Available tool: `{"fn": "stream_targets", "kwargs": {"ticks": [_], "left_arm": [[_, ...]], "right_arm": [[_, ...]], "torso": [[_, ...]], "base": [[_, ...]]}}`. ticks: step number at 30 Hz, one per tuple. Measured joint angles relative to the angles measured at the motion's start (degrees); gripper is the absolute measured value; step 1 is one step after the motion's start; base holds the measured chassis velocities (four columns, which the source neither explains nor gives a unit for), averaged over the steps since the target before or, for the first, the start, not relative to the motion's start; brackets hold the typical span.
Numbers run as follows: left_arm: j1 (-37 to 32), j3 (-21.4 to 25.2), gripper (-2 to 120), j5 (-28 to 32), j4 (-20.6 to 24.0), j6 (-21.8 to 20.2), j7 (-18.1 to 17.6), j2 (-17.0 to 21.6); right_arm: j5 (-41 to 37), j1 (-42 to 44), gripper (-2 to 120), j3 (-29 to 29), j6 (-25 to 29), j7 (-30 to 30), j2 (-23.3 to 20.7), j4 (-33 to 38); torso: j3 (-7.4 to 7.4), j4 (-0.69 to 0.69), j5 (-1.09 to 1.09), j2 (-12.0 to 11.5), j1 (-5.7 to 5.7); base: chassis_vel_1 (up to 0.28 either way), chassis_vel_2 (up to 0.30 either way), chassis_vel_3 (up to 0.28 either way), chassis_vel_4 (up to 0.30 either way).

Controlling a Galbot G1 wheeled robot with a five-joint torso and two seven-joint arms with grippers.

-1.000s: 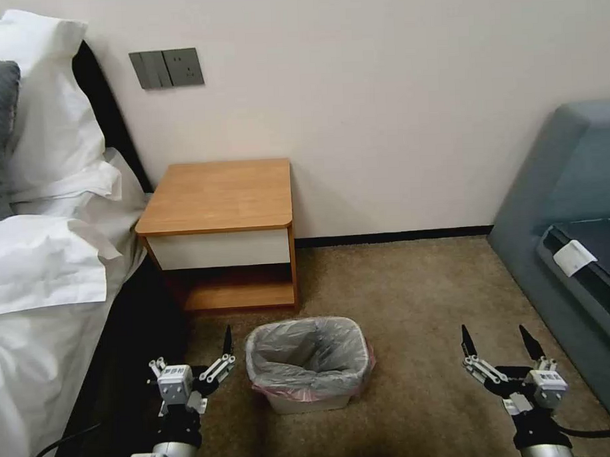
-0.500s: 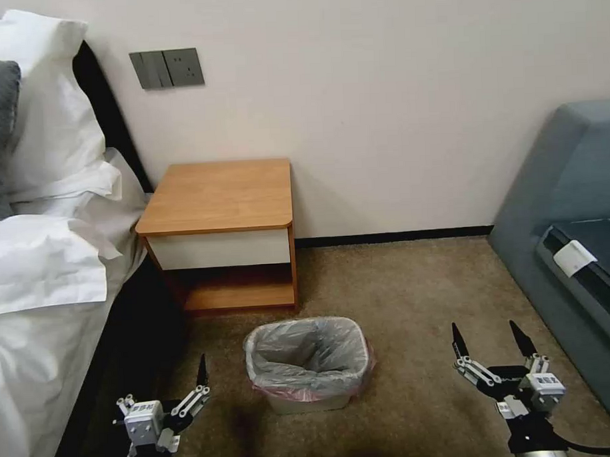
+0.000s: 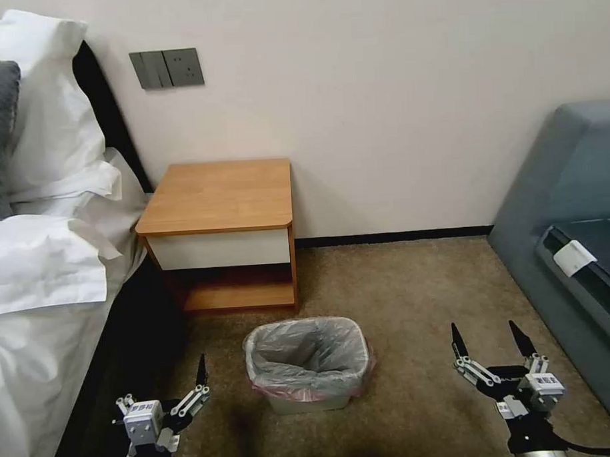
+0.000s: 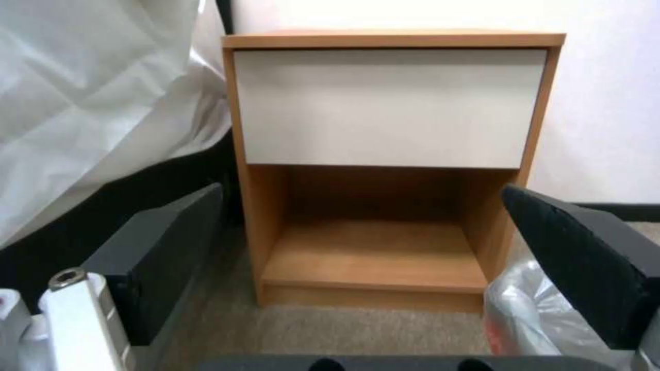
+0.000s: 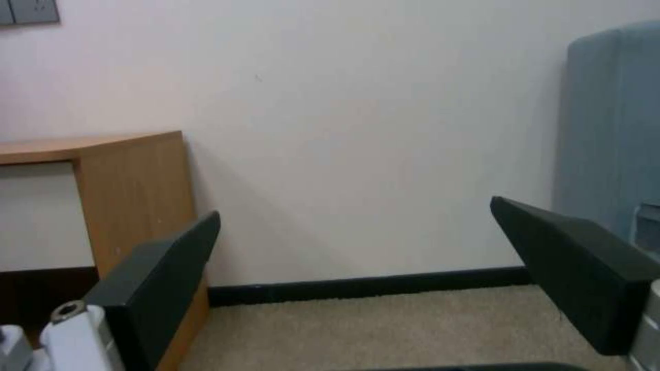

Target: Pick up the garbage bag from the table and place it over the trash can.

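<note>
The garbage bag, grey and crinkled, lines the trash can on the carpet, with its pinkish edge folded down outside the rim. A corner of the bag also shows in the left wrist view. The table stands against the wall behind the bin, and its drawer front and lower shelf face the left wrist camera. My left gripper hangs open, low and left of the bin, holding nothing. My right gripper hangs open over bare carpet, right of the bin, with the table's side showing beyond it.
A bed with white sheets and a dark base runs along the left, close to my left arm. A grey-blue sofa stands at the right. Open carpet lies between the bin and the sofa.
Over the last second my left gripper drew back and down, away from the bin, and my right gripper rose slightly. Both have been still for the last half second. The bag has stayed on the bin.
</note>
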State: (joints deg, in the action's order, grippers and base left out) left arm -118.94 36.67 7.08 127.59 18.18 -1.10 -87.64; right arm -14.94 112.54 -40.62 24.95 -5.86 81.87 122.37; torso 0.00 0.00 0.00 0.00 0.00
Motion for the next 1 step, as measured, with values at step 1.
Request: {"fn": "stream_targets", "kwargs": {"ticks": [1], "left_arm": [[0.01,-0.01,100,0.00,0.00,-0.01,0.00,0.01]], "right_arm": [[0.01,-0.01,100,0.00,-0.01,0.01,-0.01,0.00]], "torso": [[0.00,0.00,0.00,0.00,0.00]], "base": [[0.000,0.000,0.000,0.000]]}}
